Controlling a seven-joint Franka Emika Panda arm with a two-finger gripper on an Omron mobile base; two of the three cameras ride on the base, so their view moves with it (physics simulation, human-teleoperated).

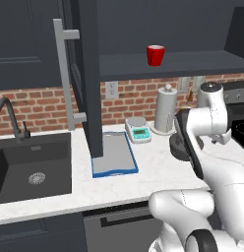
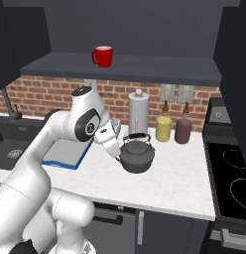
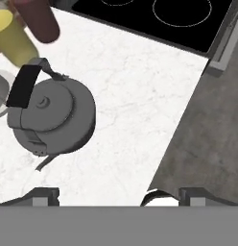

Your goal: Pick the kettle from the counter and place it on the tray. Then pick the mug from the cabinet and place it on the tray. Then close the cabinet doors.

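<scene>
Grey kettle (image 2: pixel 137 156) upright on white counter (image 2: pixel 179 173), w/ black handle. Tray (image 1: pixel 114 155) flat, blue rim. Red mug (image 2: pixel 102 56) on cabinet (image 2: pixel 125 67) shelf; door (image 1: pixel 89 74) open.

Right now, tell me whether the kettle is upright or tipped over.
Upright. The kettle sits flat on the counter, its black arched handle rising over the lid, beside the gripper.
</scene>
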